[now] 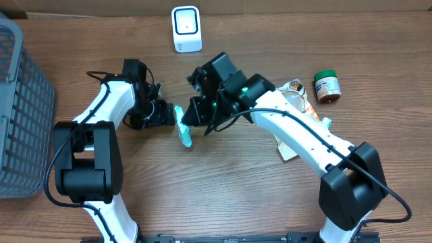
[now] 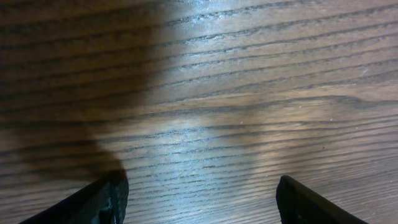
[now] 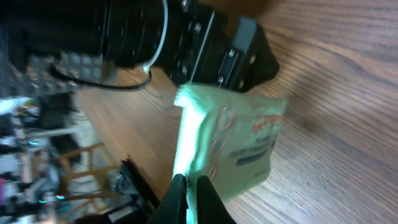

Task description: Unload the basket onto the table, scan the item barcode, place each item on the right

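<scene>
My right tool pinches the green packet; left tool stands open. Presentation to the scanner remains.

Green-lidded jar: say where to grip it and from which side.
Take the green-lidded jar across its labelled body, below the lid, coming down from above. It seems to stand upright, lid on top, leaving both round flanks exposed.
</scene>
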`<state>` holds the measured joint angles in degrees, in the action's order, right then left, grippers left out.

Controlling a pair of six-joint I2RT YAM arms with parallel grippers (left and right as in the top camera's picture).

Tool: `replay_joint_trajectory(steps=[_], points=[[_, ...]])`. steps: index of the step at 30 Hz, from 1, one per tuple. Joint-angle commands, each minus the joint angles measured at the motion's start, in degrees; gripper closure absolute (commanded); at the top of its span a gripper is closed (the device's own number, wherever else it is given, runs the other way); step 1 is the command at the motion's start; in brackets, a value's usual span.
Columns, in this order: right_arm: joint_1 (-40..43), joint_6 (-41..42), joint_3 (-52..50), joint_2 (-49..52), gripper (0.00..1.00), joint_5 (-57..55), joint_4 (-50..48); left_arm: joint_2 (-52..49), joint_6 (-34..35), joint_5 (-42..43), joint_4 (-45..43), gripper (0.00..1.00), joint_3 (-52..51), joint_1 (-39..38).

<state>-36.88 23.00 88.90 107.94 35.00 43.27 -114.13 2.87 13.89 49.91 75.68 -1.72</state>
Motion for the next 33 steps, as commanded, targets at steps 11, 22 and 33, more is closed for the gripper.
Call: replay_joint_trajectory(steps=[11,22,33], points=[[5.27,7.63,-14.69,2.32,0.96,3.65,-15.43,-1.7,0.57,-1.01,0.81,0.21,0.24,0.63],[13.64,-2.51,-5.07,0.26,0.64,-15.8,7.32,-1.7,1.01,-1.77,0.59,0.24,0.24,0.61],[12.35,-0.09,-9.07,1.57,0.5,-11.32,5.92,-1.49,-1.7,10.12,4.33,0.67,0.9,0.83]])
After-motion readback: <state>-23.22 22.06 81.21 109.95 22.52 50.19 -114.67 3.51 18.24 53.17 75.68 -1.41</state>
